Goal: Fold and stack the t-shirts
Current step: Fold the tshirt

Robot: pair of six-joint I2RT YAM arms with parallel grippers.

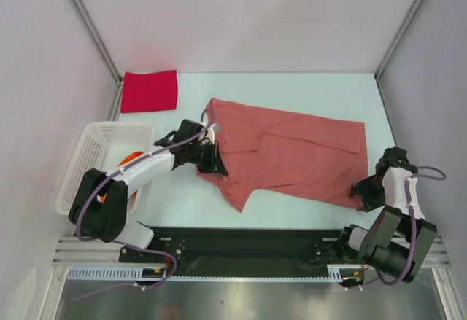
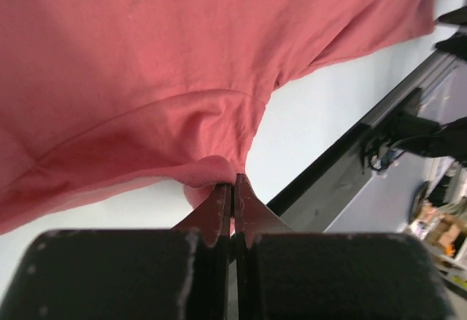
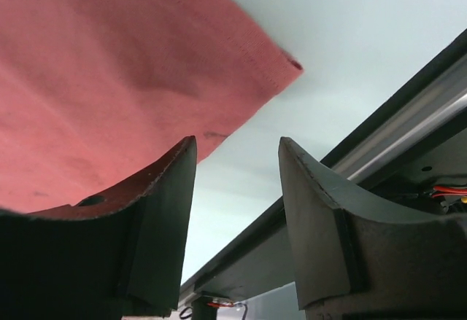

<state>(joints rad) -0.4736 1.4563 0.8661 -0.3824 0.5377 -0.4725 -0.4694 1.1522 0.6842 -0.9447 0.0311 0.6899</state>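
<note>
A salmon-pink t-shirt [image 1: 292,152] lies spread across the middle of the table, its left side partly folded over. My left gripper [image 1: 216,161] is shut on the shirt's left edge, pinching a fold of the cloth [image 2: 211,170] between its fingertips. My right gripper [image 1: 363,192] is open and empty just off the shirt's near right corner [image 3: 284,61]. A folded crimson red t-shirt [image 1: 149,90] lies at the back left. An orange t-shirt [image 1: 130,158] shows partly inside the basket, mostly hidden by the left arm.
A white plastic mesh basket [image 1: 87,152] stands at the left edge beside the left arm. A black rail [image 1: 241,243] runs along the table's near edge. White walls with metal posts enclose the table.
</note>
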